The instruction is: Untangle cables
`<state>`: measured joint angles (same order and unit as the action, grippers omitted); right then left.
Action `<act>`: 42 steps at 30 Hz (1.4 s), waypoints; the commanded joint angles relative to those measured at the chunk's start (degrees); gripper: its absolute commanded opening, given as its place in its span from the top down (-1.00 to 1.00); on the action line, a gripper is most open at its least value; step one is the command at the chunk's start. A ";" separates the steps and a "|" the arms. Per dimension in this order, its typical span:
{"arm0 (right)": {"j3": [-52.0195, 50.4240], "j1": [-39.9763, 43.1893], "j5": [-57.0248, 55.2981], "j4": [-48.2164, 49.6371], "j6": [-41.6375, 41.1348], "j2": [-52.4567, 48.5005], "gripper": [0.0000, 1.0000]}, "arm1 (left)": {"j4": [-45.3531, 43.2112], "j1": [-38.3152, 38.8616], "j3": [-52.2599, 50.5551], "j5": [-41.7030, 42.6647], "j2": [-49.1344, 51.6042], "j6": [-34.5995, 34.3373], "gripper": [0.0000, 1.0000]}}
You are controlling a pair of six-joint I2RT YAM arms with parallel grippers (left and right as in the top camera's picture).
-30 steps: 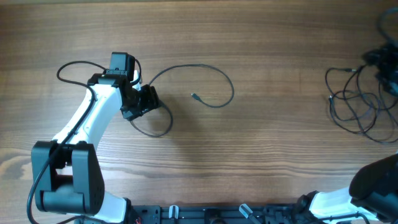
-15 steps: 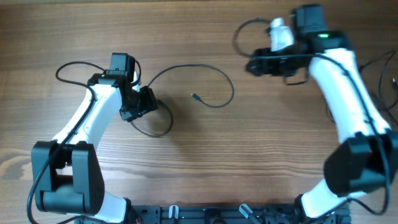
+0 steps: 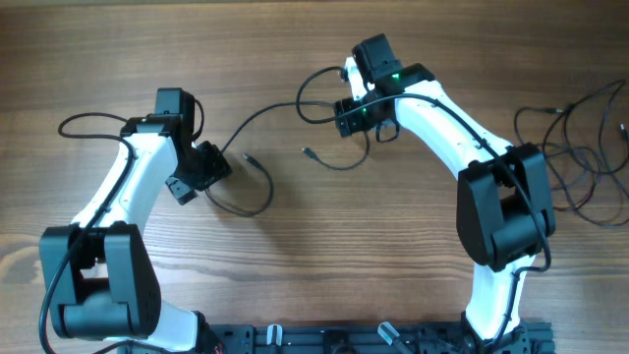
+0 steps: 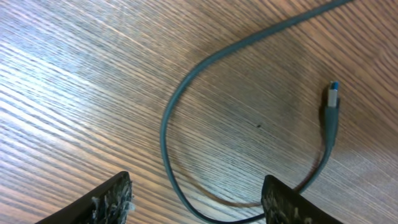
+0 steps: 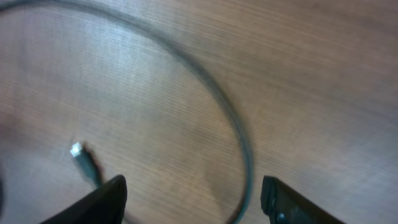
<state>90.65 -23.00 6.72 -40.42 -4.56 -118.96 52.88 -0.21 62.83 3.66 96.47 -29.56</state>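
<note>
Now that the right arm has swung to mid-bench (image 3: pixel 98 39), the right claw (image 3: pixel 346 116) and left claw (image 3: pixel 218 167) both hang spread over one separated cable (image 4: pixel 163 124), its plug (image 4: pixel 333 96) lying free; the remaining tangled cables (image 3: pixel 565 182) wait at the right edge.

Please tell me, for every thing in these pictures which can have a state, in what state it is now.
left gripper: open, holds nothing.
right gripper: open, holds nothing.
single cable: loose, lying in open curves on the table, apart from the bundle.
plug end: free, flat on the table.
cable bundle: tangled, overlapping loops at the table's right edge.
</note>
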 commanded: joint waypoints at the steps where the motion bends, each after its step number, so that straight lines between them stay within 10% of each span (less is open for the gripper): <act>1: 0.72 -0.33 -5.49 4.11 7.98 -0.85 -0.43 | 0.35 -0.90 -0.04 -1.03 -0.98 -1.16 -0.38; 23: 0.72 -0.35 2.40 12.98 15.80 -9.20 -0.56 | 0.15 -12.72 -0.04 -1.79 -0.98 -2.45 -0.54; 27: 0.72 -0.33 2.62 12.92 11.87 -9.35 -0.25 | 0.13 -12.72 -0.04 -1.81 -0.98 -2.45 -0.58; 34: 0.74 -0.39 2.97 7.96 3.89 -9.35 0.91 | 0.55 -12.72 -0.04 -1.81 -0.98 -2.43 -0.59; 42: 0.85 4.59 -2.36 -4.46 -7.26 -6.08 0.92 | 0.79 -12.72 -0.04 -1.81 -0.98 -2.34 -0.61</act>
<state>92.03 -22.44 8.91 -40.84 -5.04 -126.80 53.63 -12.73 62.83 2.81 96.47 -31.00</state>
